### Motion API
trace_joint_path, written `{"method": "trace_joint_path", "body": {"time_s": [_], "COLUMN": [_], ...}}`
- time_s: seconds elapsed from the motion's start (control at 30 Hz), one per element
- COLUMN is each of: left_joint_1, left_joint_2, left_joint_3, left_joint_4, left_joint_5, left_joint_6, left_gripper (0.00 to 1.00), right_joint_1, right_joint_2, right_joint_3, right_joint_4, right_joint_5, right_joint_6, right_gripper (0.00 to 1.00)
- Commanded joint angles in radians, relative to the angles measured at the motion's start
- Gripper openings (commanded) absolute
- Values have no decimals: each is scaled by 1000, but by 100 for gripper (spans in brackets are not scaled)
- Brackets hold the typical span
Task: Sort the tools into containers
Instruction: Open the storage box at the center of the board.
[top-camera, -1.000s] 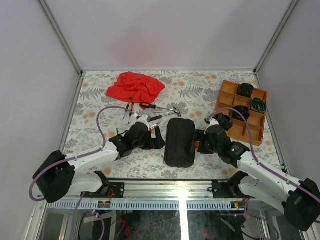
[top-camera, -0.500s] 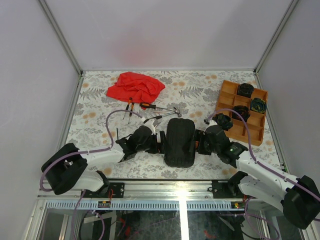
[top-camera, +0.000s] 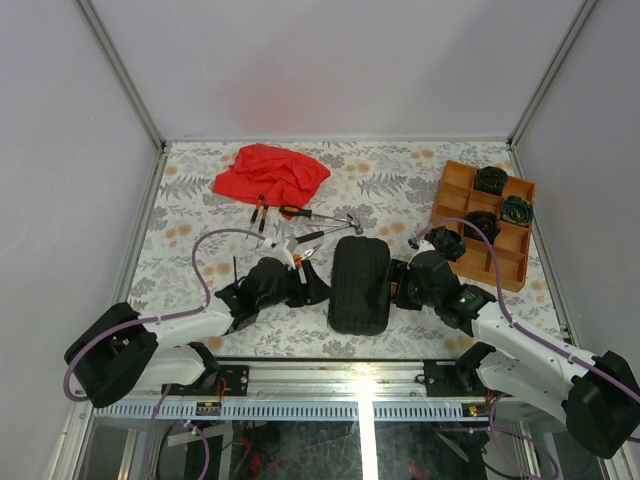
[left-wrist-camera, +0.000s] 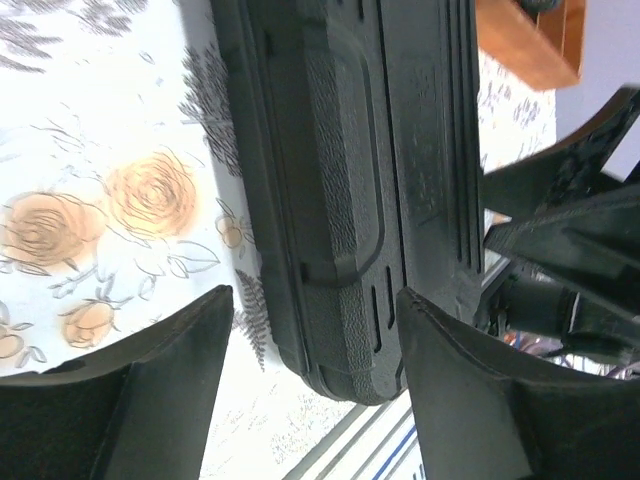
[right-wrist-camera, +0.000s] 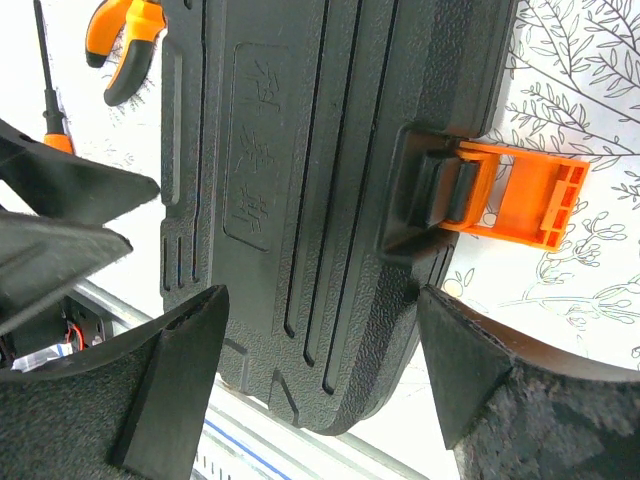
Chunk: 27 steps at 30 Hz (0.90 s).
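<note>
- Tool case: shut, lying flat at the table's near middle. Its long axis runs from the arm bases towards the far wall.
- Left gripper: low, just beside the case's left long side, pointing across at it. The fingers are apart and clamp nothing. In the wrist view the case's near end shows between them.
- Right gripper: just beside the right long side, fingers also apart and empty. The orange latch lies straight ahead of it, so this arm is judged the nearer one for unlatching.
- Orange tray: far right, with three coiled bundles in its compartments. A fourth bundle sits at its near-left corner; whether it is in or out of the tray I cannot tell.
- Hammer, screwdriver and pliers: loose beyond the left gripper, near the red cloth.
- Against half a second ago: the left gripper was pressed to the case's side and now sits slightly back. Case, right gripper and loose tools are unchanged.
</note>
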<state>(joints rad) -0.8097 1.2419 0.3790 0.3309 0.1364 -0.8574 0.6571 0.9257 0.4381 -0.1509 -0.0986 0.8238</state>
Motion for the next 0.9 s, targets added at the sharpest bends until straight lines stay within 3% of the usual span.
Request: {"method": "trace_joint_path", "body": {"time_s": [0.0, 0.1, 0.23, 0.4, 0.6, 0.87], "left_joint_1": [68, 97, 106, 109, 108, 103], "left_joint_2": [-49, -46, -51, -42, 34, 172], "left_joint_3": [-30, -32, -42, -35, -20, -25], "left_joint_4": [73, 64, 73, 58, 50, 175], "left_joint_5": [-7, 8, -2, -26, -19, 62], "left_joint_6": [-21, -4, 4, 24, 37, 4], "left_gripper": [61, 47, 15, 0, 0, 0], "right_joint_1": [-5, -5, -5, -5, -5, -5], "right_joint_2": [-15, -13, -13, -14, -8, -6], "right_joint_3": [-1, -2, -2, -2, -1, -1], "right_joint_4": [30, 31, 25, 19, 26, 30], "right_joint_5": [3, 5, 11, 24, 20, 17], "right_joint_6": [4, 1, -10, -17, -21, -23], "right_gripper": [82, 82, 82, 88, 88, 89]}}
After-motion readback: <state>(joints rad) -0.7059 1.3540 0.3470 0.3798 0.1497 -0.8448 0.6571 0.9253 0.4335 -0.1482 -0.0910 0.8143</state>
